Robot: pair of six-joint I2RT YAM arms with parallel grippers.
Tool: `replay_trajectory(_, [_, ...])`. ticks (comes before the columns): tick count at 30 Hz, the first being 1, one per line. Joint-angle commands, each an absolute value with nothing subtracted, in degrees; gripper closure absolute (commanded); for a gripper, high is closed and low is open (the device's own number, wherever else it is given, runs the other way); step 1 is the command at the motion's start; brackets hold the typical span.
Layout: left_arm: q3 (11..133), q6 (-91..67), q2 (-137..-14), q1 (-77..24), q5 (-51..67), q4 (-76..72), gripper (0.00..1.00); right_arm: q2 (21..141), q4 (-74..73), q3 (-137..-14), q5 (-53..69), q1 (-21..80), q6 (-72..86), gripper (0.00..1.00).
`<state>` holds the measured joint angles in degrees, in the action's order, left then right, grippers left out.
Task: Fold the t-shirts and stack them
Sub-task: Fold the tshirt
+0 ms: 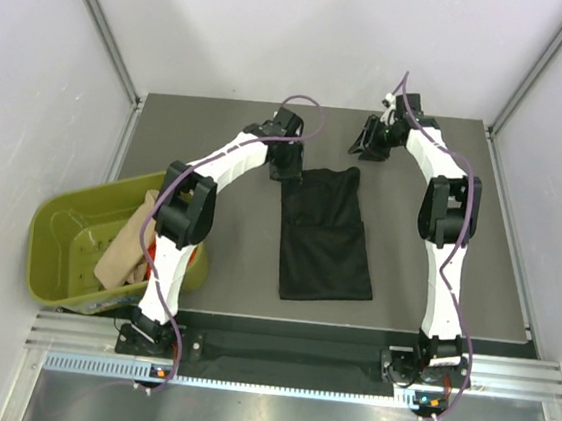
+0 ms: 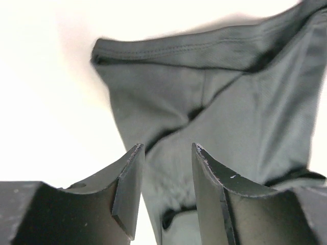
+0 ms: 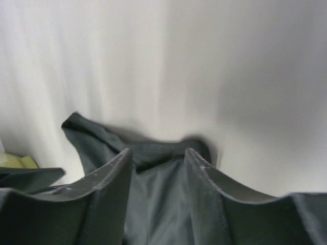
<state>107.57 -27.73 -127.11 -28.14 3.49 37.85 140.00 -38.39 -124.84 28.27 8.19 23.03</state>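
Finding black shirt (image 1: pixel 326 240) lying folded lengthwise on counter (image 1: pixel 231 251). Noting left hand (image 2: pixel 166 153) and right hand (image 3: pixel 157 153) hanging by its far corners, both parted, gripping nothing. Recommending pinching both corners level, then bringing far edge squarely onto near hem, avoiding skew or bunching.

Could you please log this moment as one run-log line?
black t-shirt: folded narrow | left gripper: fingers apart at its far left corner | right gripper: fingers apart beyond far right corner | olive-green tub: beige t-shirt inside
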Motion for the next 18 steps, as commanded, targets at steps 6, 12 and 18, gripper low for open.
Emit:
replay_trajectory(6, [101.2, -29.5, -109.9, -28.3, 7.2, 42.5, 0.52, 118.6, -50.4, -115.5, 22.2, 6.9, 18.6, 0.38])
replay_trajectory(12, [84.6, -31.2, -96.4, -33.5, 10.4, 44.5, 0.51, 96.5, -48.6, -85.5, 20.8, 7.7, 16.3, 0.23])
replay_trajectory(18, [66.7, -43.7, -85.2, -42.4, 14.1, 39.1, 0.49, 79.0, -46.3, -60.7, 24.6, 7.9, 18.7, 0.16])
